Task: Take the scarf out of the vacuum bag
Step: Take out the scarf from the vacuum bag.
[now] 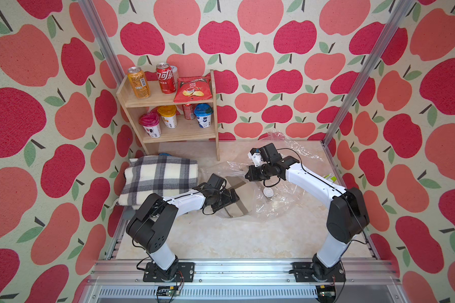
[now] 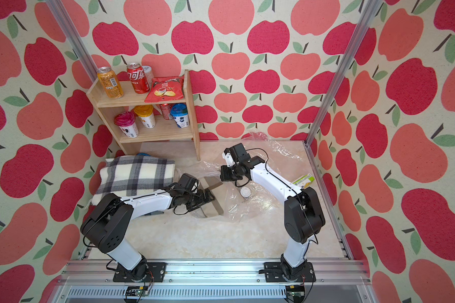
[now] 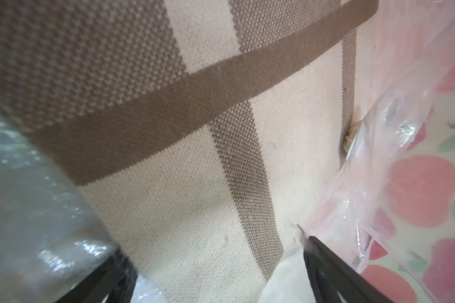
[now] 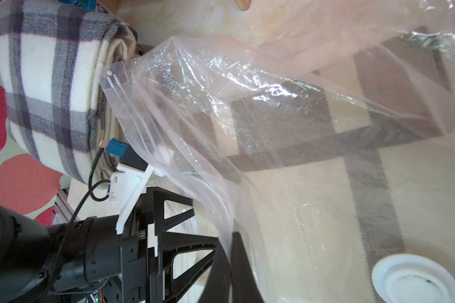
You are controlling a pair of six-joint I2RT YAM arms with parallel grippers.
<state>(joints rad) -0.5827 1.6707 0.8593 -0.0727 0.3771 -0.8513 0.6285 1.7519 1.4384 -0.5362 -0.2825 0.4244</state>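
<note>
Pale marble tabletop, boxed in by apple-print walls. At its far left corner, a two-tier wooden shelf. In front of that, hard against the left wall, a folded plaid blanket in white and grey. Spread over the middle and right of the table, the vacuum bag, clear and crinkled, with the mouth turned toward the blanket. Inside the bag, near that mouth, the scarf: folded, cream with brown bands, lying flat under the film, visible in both top views. Reaching into the mouth, the left gripper, jaws spread wide, with the scarf's end between them but not grasped, and plastic on either side. Beside the mouth, the right gripper, clenched on the bag's upper film and holding it up off the scarf. On the shelf's upper board, a red chip bag next to a red can and an orange can. On the lower board, a pink cup, a yellow cup and a blue cup. Near the table's right edge, a small green-and-yellow carton. On the bag's film, close to the scarf, the round white valve cap.
</note>
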